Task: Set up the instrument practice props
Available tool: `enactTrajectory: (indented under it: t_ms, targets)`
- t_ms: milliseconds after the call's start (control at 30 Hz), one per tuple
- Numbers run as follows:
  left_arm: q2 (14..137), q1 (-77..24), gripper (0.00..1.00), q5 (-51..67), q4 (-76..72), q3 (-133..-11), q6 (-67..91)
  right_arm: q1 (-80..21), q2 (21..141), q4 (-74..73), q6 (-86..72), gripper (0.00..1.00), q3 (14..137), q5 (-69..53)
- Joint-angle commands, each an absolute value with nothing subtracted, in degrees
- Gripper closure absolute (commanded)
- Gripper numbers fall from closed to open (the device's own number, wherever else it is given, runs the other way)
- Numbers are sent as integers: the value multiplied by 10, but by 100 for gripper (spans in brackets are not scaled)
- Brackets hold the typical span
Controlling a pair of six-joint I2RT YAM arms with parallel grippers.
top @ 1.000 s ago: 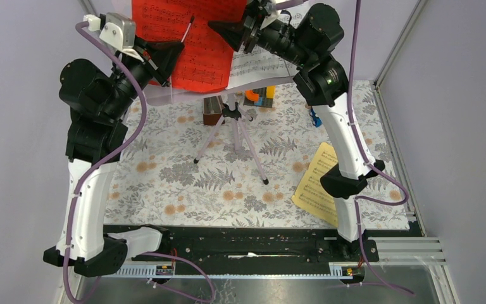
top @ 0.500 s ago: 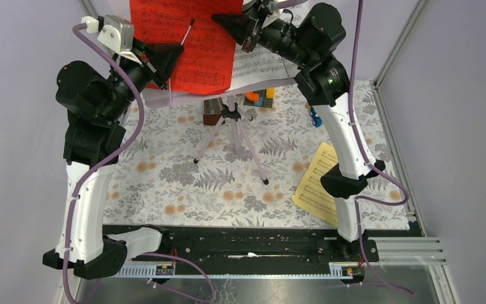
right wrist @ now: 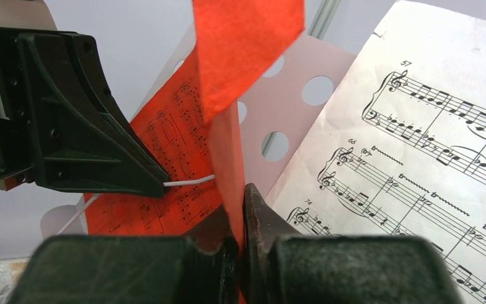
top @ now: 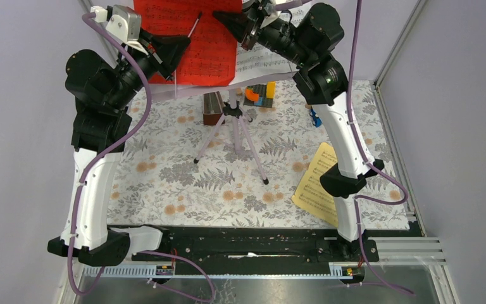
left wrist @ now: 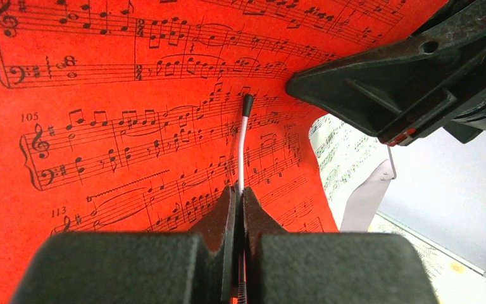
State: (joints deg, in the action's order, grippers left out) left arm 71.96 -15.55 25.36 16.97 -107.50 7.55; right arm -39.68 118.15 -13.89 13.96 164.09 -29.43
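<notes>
**A:** What is the red page (top: 193, 47) made of?

**B:** Thin matte paper printed with black staves. Bar numbers 105 and 113 can be read at its left margin in the left wrist view. It rests against the pink panel (right wrist: 289, 107), a smooth pale sheet punched with round holes. The panel is at the far side, above the lilac tripod (top: 233, 114), whose three slim legs splay over the floral tablecloth (top: 164, 183).

**A:** And the fingers?

**B:** The right gripper (right wrist: 239, 197) is pinched together on the red page's right edge, and the paper bends over above it. The left gripper (left wrist: 239, 195) is clamped on a thin white wire (left wrist: 243, 145) with a black tip, which lies across the red page.

**A:** What about the other sheets?

**B:** A white page (right wrist: 417, 158) sits on the panel to the right of the red one, numbered 57, 66 and 74. A yellow page (top: 316, 180) lies flat at the near right, partly hidden behind the right arm.

**A:** How much room is there?

**B:** It is tight up top, where the two black finger wedges nearly face each other across the red page. Blocky orange-yellow toy blocks (top: 259, 95) and a brown box (top: 212, 109) sit just beyond the tripod's hub. Bare cloth shows between the legs' feet and the arm bases.
</notes>
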Motion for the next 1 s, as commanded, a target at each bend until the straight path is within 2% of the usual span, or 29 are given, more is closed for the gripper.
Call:
enactTrajectory:
  t_ms: [0,167,967]
  targets:
    - [711,-154,100,287,162,-1090,86,-393,1189,-103,151,90,1661,-288]
    - [707,-154,100,287,163,-1089,85,-392,1194,-99,150,87,1663,-286]
    - [696,-152,100,241,170,-1076,76,-386,1182,-125,138,54,1676,-292]
